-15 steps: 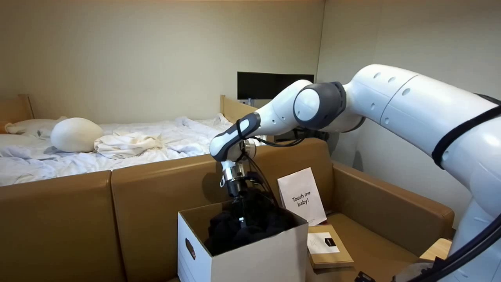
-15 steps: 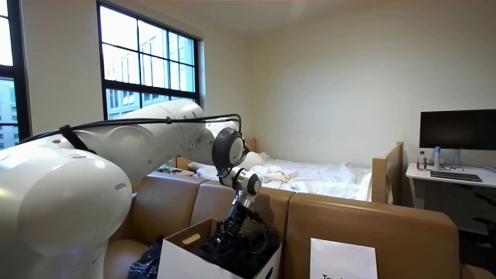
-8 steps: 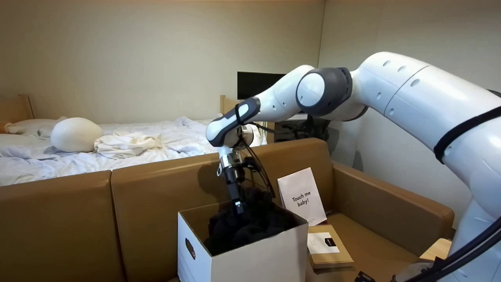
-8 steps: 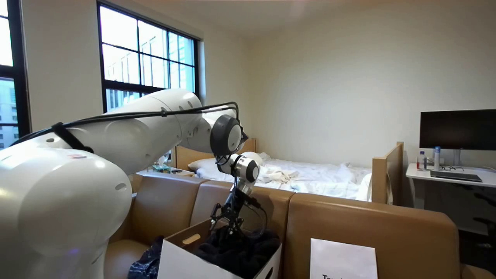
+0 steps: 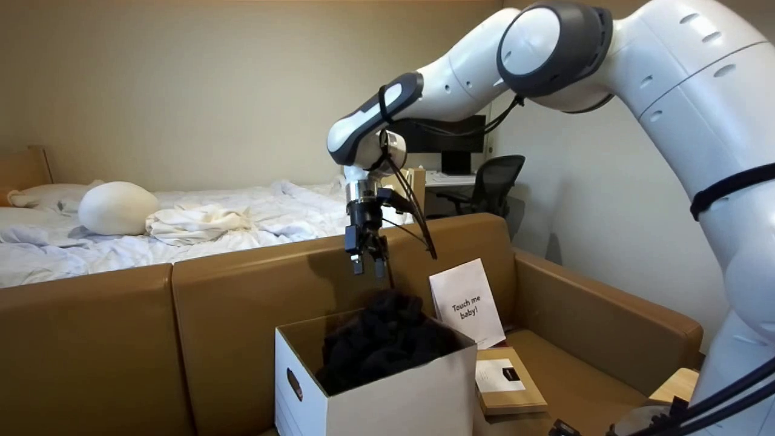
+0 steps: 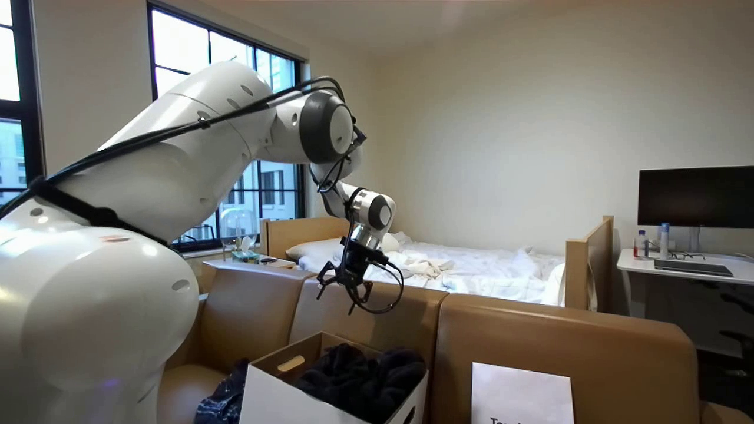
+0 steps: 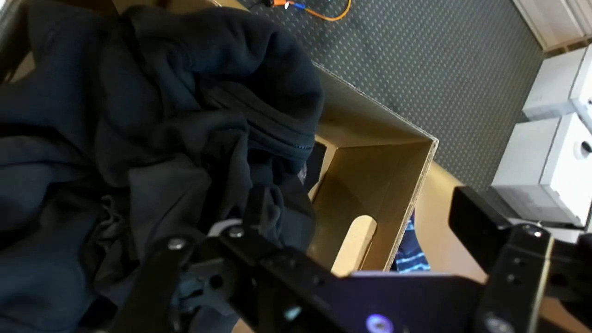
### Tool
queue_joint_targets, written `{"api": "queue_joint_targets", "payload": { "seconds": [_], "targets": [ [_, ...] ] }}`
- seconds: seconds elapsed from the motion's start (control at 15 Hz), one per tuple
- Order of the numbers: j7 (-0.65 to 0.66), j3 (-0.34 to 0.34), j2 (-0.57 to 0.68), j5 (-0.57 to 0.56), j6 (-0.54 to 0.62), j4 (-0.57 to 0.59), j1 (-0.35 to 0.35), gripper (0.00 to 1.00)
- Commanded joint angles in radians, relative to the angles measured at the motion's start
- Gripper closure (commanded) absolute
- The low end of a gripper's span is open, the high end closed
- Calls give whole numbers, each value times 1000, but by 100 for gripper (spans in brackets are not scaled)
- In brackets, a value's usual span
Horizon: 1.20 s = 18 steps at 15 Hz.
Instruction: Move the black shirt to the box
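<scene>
The black shirt lies in a crumpled heap inside the white box, with its top bulging a little above the rim at the back. From above, in the wrist view, the shirt fills one side of the box, while bare cardboard wall shows at the end with the hand hole. My gripper hangs over the box, apart from the cloth in both exterior views. Its fingers are spread wide in the wrist view, and nothing is between them.
The box stands on a brown sofa. Beside it are a white paper sign and a flat brown package. Blue patterned cloth lies against the box's far end. A bed with white sheets is behind the sofa back.
My gripper has opened and risen from the shirt to well above the box. The shirt has stayed behind in the box, and the arm has lifted with the gripper.
</scene>
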Motion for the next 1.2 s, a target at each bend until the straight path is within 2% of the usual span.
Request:
{"api": "queue_joint_targets", "payload": {
  "seconds": [0.0,0.47,0.6,0.67,0.73,0.93,1.13],
  "targets": [
    [96,-44,-218,48,118,-236,-20,0],
    [290,-162,-558,-72,241,-551,1,0],
    [335,-183,-660,-109,236,-648,-7,0],
    [307,-191,-710,-104,215,-698,-19,0],
    [288,-182,-580,-86,185,-552,-7,0],
    [288,-201,-683,-88,186,-657,-9,0],
    [288,-201,-694,-88,186,-670,-9,0]
  ]
}}
